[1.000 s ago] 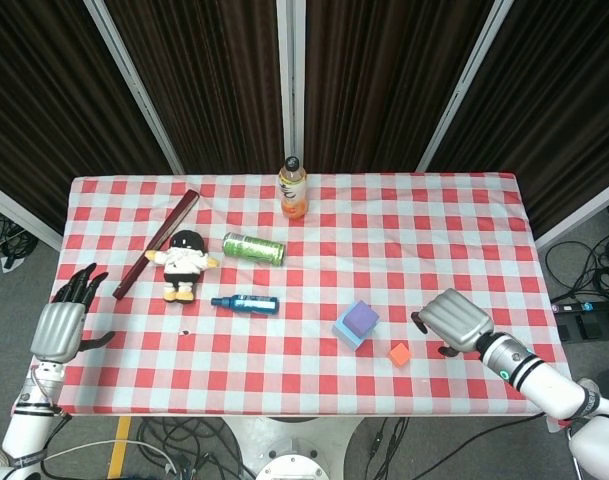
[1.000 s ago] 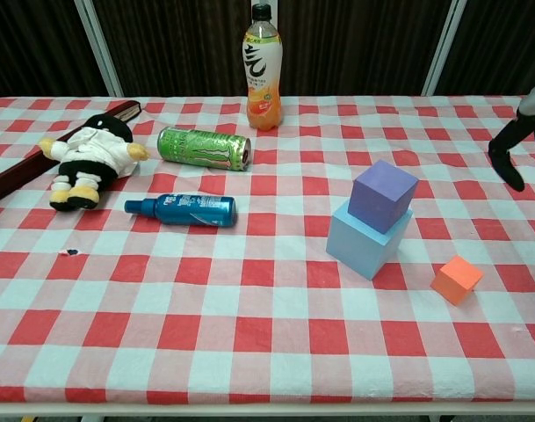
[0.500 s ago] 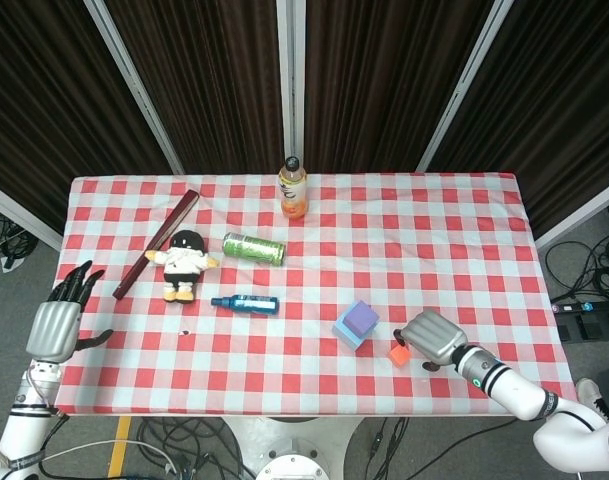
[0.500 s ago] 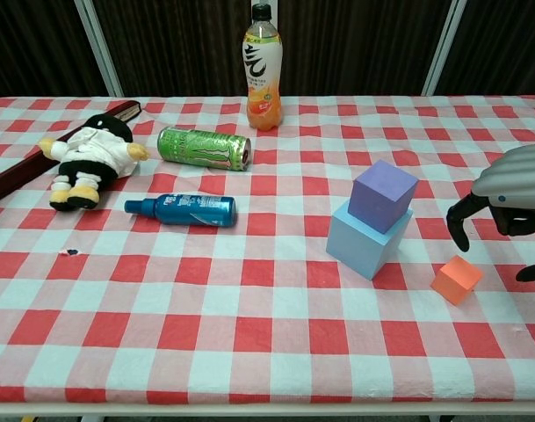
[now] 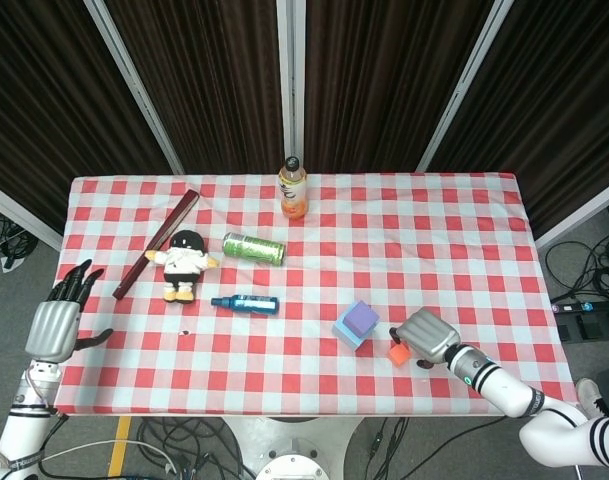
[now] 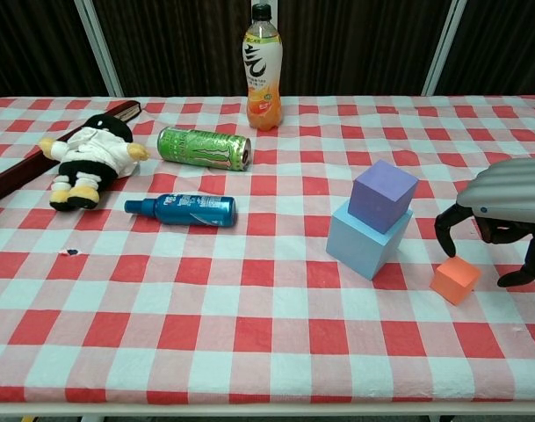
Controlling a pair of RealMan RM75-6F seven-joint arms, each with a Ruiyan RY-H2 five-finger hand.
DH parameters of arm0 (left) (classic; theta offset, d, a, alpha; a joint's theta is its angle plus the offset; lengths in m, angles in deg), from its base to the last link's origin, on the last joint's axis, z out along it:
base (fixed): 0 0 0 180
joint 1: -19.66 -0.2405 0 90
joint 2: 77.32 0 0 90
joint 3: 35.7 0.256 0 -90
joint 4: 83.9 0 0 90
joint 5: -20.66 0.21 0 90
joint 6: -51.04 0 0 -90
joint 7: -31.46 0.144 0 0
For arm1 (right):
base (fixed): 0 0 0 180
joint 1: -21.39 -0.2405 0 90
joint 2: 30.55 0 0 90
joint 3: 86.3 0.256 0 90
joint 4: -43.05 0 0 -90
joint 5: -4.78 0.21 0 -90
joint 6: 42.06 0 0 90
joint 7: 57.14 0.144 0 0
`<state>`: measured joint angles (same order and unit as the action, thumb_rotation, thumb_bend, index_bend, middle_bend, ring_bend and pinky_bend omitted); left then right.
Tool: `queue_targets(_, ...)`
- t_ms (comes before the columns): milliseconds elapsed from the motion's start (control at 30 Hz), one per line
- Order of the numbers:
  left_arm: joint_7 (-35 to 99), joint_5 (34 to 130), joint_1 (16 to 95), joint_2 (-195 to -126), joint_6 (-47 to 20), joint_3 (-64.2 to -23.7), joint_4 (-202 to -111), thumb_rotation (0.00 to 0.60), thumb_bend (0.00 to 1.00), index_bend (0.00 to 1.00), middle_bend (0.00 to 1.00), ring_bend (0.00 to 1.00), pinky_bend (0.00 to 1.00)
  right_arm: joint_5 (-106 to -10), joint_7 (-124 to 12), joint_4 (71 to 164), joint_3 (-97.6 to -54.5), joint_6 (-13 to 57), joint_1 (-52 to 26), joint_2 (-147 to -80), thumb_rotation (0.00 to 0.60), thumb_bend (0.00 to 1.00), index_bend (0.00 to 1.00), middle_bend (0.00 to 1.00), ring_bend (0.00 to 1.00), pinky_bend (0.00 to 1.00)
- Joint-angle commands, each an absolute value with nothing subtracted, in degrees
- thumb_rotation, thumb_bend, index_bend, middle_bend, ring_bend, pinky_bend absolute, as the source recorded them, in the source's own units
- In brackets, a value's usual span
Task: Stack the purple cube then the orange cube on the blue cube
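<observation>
The purple cube is sitting skewed on the larger pale blue cube, right of centre in the chest view; both are matte, sharp-edged blocks. The small orange cube is lying on the red-and-white checked tablecloth at the lower right, apart from the stack. The right hand, with a ribbed silver back and black fingers, is reaching in beside the orange cube from its right, fingers curled downward and spread; contact with the cube cannot be made out. Its wrist is running out of the chest view at the right edge. In the head view, the left hand is hanging off the table's lower left edge, fingers fanned apart, holding nothing. A glossy green can is lying on its side in the upper left
</observation>
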<state>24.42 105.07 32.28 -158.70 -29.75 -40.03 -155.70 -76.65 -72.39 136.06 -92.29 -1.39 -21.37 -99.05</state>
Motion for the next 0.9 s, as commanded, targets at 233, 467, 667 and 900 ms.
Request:
queue_targets(233, 24.68, 104.87, 32.29, -158.73, -29.73, -40.16, -155.66, 0.600, 0.00, 0.16, 0.11, 0.08, 0.21, -77.72, -71.92, 135.46, -91.00, -0.42, -21.47, -100.23, 0.600, 0.09, 0.38, 1.00, 0.94, 0.87)
queue_targets(467, 24.60, 105.02, 32.30, -158.72, -29.67, -40.00, -155.58, 0.600, 0.00, 0.16, 0.11, 0.08, 0.21, -77.55, -72.02, 136.11, -90.70, -1.09, -21.77, -99.39, 0.600, 0.09, 0.38, 1.00, 0.94, 0.87)
queue_targets(667, 24.30, 105.01, 32.21, -158.53, -29.90, -40.09, -155.70, 0.600, 0.00, 0.16, 0.11, 0.08, 0.21, -77.43, -72.46, 135.80, -91.15, -2.35, -21.93, -100.14, 0.600, 0.09, 0.38, 1.00, 0.94, 0.87)
queue_targets(900, 24.02, 104.93, 32.16, -158.58, -29.74, -40.01, -155.42, 0.600, 0.00, 0.16, 0.11, 0.08, 0.21, -77.13, -72.80, 135.70, -91.19, -2.83, -21.94, -100.46, 0.600, 0.09, 0.38, 1.00, 0.94, 0.87)
